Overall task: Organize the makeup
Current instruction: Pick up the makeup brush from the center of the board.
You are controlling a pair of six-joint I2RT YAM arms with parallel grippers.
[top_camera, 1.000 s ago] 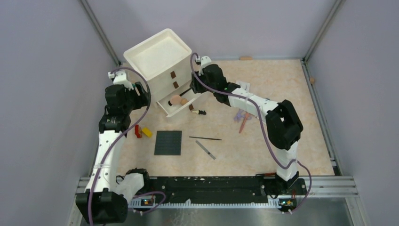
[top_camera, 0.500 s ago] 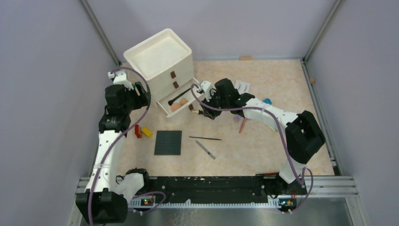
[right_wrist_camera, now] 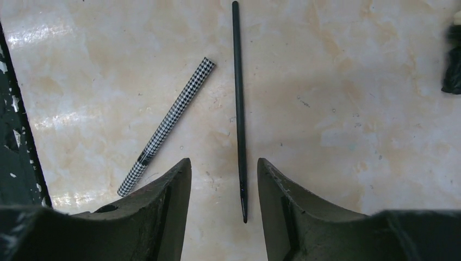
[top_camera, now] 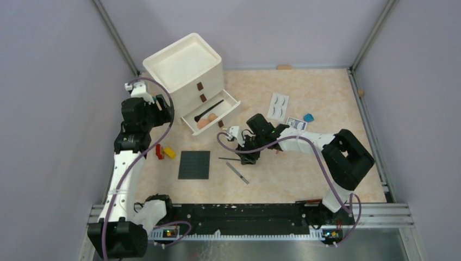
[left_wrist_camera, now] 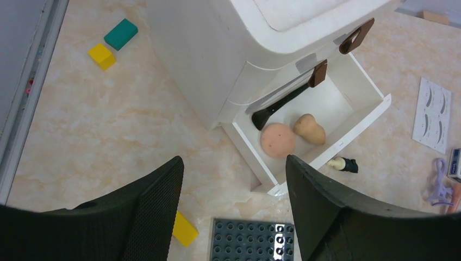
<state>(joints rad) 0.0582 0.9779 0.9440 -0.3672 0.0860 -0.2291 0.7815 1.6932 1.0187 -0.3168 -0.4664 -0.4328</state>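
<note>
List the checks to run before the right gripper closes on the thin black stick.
1. Right gripper open: ok.
2. Thin black stick lies between its fingers: ok, off centre.
3. Checkered pencil outside the fingers: ok, but close to one.
4. Bottom drawer open, with bare floor left: ok.
5. Left gripper open, holding nothing: ok.
6. Fingers down at table height: cannot tell.

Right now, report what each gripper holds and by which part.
Nothing is held. Left gripper and right gripper are open; the thin black pencil lies untouched between the right fingers.
</note>
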